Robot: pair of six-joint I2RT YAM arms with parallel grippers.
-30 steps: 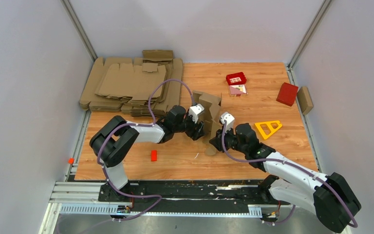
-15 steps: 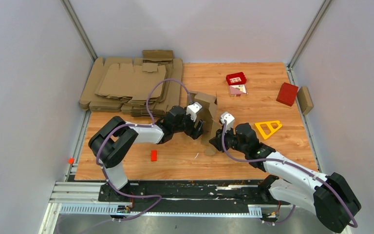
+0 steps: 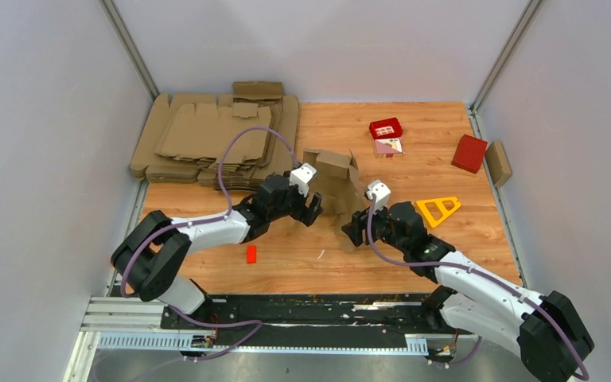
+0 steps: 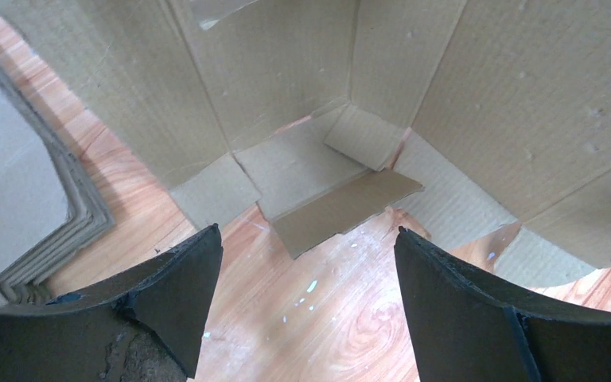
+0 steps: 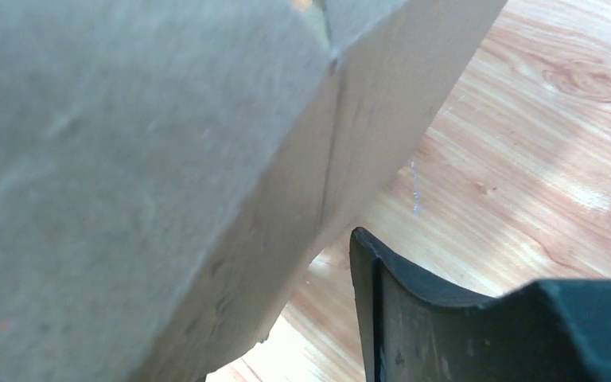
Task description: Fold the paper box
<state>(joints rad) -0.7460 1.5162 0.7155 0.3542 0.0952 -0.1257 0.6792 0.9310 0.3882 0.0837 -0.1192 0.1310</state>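
Table [image 3: 461, 255]: wood top, both arms reaching in from the near edge and meeting about mid-table.

Pile of flat blanks [image 3: 207, 139]: far-left corner, spare stock, out of the working zone.

Paper box [image 3: 336, 187]: about mid-table, slightly toward the far edge, just off the pile's near-right end. It stands partly erected between the two arms, with walls up and top flaps loose and uneven. In the left wrist view its inner corner [image 4: 270, 72] faces the camera, and the small bottom flaps [image 4: 342, 211] lie splayed on the wood, not tucked. Judged: early to middle of the fold, base not yet closed.

Left gripper [image 4: 306, 235]: spread wide, nothing between the fingers, just short of the box's open side. Likely lined up to push or catch a bottom flap.

Right gripper [image 3: 354, 231]: low at the box's near-right side. In its wrist view a cardboard wall [image 5: 127, 159] fills the left half of the frame. Only one finger [image 5: 445, 326] shows, with a sliver of table between it and the wall. It does not pinch the wall. Probably there to brace the wall.

Far-right quarter: two small red boxes [image 3: 468, 153] [image 3: 386, 127] and a yellow triangle [image 3: 437, 208], well apart from the work.
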